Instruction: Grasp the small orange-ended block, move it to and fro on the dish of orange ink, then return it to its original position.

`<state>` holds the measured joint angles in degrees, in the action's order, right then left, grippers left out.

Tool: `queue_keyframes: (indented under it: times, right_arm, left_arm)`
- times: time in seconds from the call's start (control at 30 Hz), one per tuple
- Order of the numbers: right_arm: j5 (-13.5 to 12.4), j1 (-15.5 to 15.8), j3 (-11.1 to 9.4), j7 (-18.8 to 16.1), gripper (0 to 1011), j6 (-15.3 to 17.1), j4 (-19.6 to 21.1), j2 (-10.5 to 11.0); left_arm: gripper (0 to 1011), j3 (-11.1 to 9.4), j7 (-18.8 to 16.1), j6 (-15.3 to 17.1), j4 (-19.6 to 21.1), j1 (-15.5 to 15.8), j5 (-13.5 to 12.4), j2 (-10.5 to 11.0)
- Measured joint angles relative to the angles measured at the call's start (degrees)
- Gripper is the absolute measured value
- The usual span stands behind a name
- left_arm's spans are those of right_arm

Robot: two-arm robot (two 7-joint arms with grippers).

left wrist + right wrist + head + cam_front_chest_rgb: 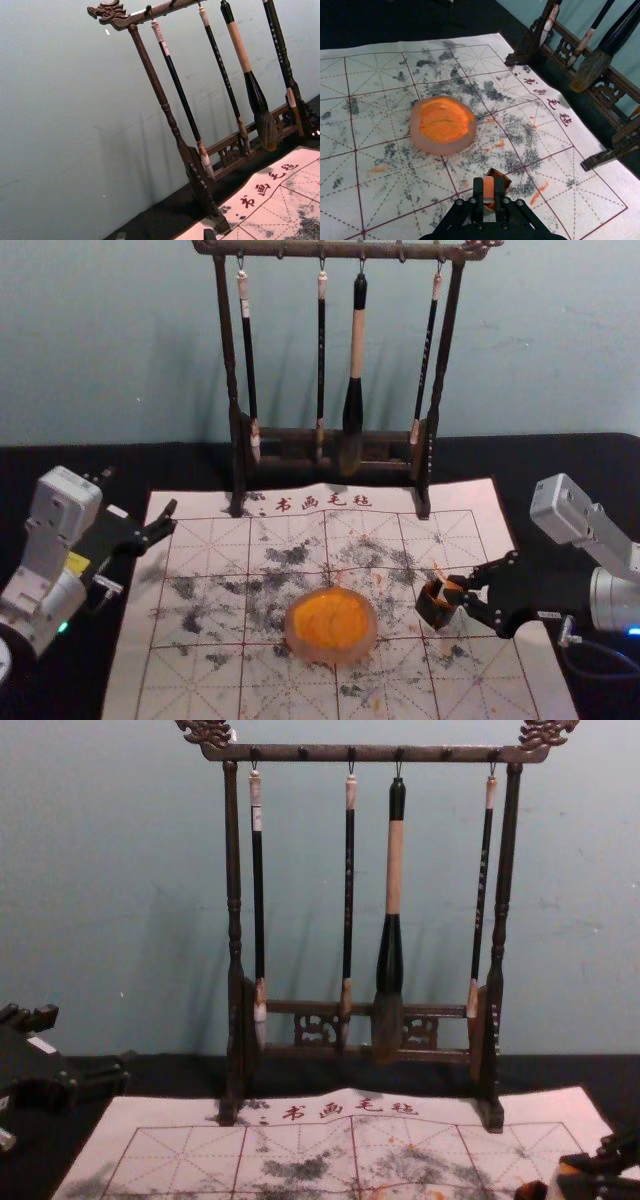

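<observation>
My right gripper (462, 590) is at the mat's right side, shut on the small pale block (447, 592). In the right wrist view the block (488, 189) shows its orange end between the fingers of the right gripper (489, 186). A dark, orange-stained holder (434, 608) is right at the block; whether they touch, I cannot tell. The round dish of orange ink (331, 625) lies on the mat, left of the holder. Over the left edge of the mat, my left gripper (142, 496) is parked open; its tips edge into the left wrist view (165, 236).
A wooden rack (237, 390) with several hanging brushes stands behind, its feet on the mat's far edge. The ink-spotted white mat (210, 585) lies over a black tabletop (560, 455), with a wall close behind the rack.
</observation>
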<state>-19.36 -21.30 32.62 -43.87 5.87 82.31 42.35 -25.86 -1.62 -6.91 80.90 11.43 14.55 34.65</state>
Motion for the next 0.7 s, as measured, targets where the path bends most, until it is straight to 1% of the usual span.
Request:
queue_keyframes:
  times: [0.7]
  right_arm:
    - [0.46,-0.28,0.21,0.21,90,-0.45,-0.52,-0.37]
  left_arm:
    - [1001,0.0,0.0,0.0,0.0,0.0,0.0,0.0]
